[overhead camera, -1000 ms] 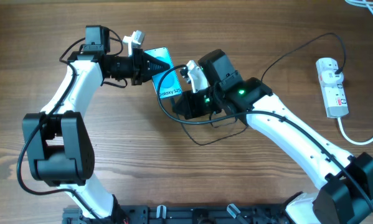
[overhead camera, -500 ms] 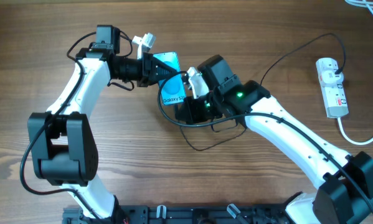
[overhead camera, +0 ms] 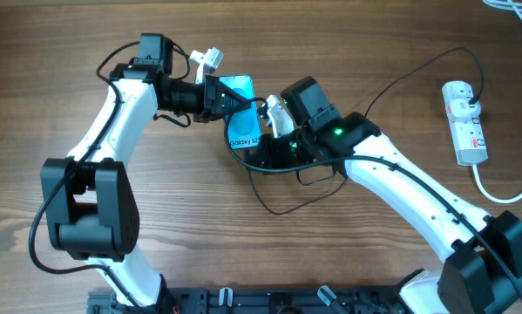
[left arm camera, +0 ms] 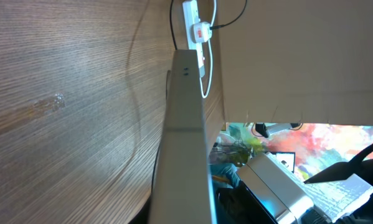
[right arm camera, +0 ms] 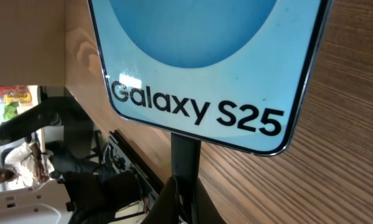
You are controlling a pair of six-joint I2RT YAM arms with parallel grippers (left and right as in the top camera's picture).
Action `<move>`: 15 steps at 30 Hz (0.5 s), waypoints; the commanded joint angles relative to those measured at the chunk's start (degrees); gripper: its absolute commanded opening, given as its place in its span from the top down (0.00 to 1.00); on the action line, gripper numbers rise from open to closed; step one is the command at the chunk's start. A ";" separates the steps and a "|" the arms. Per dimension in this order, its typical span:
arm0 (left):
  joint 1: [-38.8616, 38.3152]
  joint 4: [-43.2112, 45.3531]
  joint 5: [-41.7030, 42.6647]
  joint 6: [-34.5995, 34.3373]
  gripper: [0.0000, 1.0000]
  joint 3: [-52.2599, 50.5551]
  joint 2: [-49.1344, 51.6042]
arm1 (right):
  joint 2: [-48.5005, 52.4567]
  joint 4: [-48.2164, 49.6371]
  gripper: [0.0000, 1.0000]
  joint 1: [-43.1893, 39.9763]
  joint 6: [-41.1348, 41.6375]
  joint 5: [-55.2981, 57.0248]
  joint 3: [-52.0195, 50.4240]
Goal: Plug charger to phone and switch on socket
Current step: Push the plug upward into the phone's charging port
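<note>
Logging state, left to right.

Left gripper (overhead camera: 215,96): fingers closed on the upper end of the phone (overhead camera: 241,126). The phone sits mid-table (overhead camera: 199,227), between the two wrists. It appears held clear of the wood, though I cannot confirm the gap.

Right gripper (overhead camera: 259,150): just below the phone's lower end. In the right wrist view the connector (right arm camera: 185,158) of the charger (overhead camera: 417,65) rises from between the fingers, so I read them as clamped on it. Its tip meets the phone's bottom edge. Whether it is fully seated cannot be told.

Cable: one slack loop lies on the table under the right forearm, then arcs up and right to the socket (overhead camera: 466,122) near the table's right edge, its other end held in the right gripper. Switch position is too small to read.

Risks (judgement):
- Connector slightly cocked against the port: a push would jam it or bend the tip.
- Push force along the phone could slide it in the left grip, since only one end is held.
- The slack loop could snag the right arm when it reaches for the switch and tug the plug out.

Orientation: the phone's long axis runs roughly top-to-bottom in the overhead view, leaning slightly. The screen faces the overhead camera, and the "Galaxy S25" end and port point toward the right gripper.
</note>
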 commanded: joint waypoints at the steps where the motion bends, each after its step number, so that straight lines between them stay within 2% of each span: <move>1: -6.49 -6.27 3.85 1.79 0.96 -3.10 -1.05 | -0.26 8.22 0.95 -4.74 -0.44 7.65 5.73; 8: -6.49 -6.67 3.69 1.92 0.96 -3.10 -1.05 | -0.26 10.62 0.95 -5.03 -0.24 6.51 5.73; 9: -6.49 -6.64 3.69 1.92 0.96 -3.10 -1.05 | -0.26 11.39 0.55 -5.03 -0.59 5.55 5.73; 11: -6.34 -6.58 3.69 1.92 0.96 -3.10 -1.05 | -0.26 12.24 0.15 -5.03 -3.04 3.52 5.73; 12: -6.25 -6.40 3.69 1.92 0.96 -3.10 -1.05 | -0.26 12.11 0.05 -5.03 -3.48 3.54 5.73; 13: -6.25 -6.36 3.69 1.92 0.96 -3.10 -1.05 | -0.26 12.04 0.02 -5.07 -3.74 3.52 5.73; 15: -6.25 -6.34 3.72 1.92 0.96 -3.10 -1.05 | -0.26 12.04 0.00 -5.07 -4.44 2.36 5.73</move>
